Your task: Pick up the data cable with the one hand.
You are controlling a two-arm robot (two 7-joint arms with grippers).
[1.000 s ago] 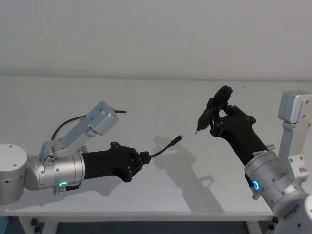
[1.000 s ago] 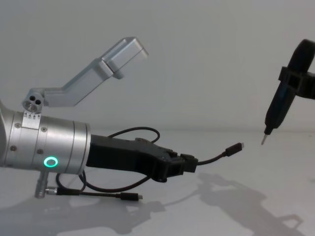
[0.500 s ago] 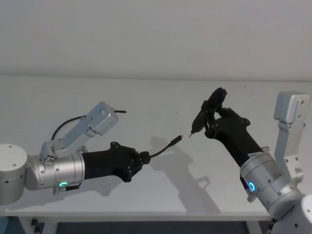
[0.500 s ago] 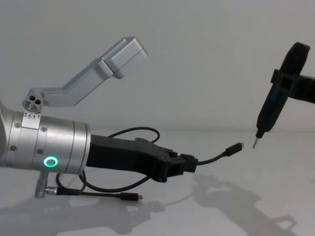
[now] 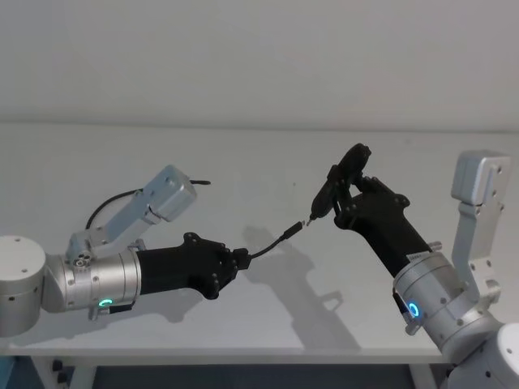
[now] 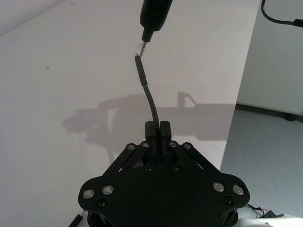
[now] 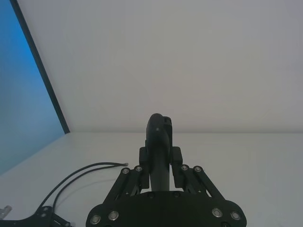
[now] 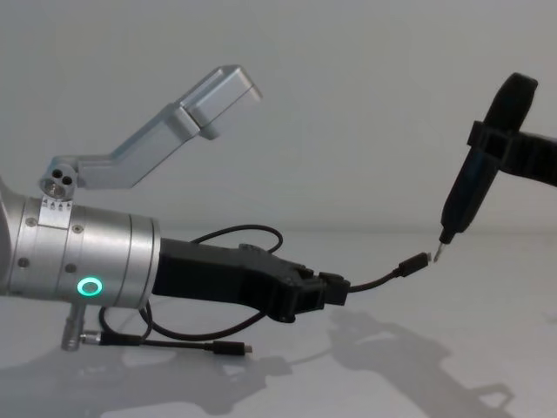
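The data cable is gripped tight by the left gripper, so one end is held up in the air above the white table with its plug sticking out to the right. The rest of the cable is looped back behind the arm, and the other plug is laid on the table. A black tool with a thin metal tip is clamped in the right gripper, and that tip is held just beside the raised plug.
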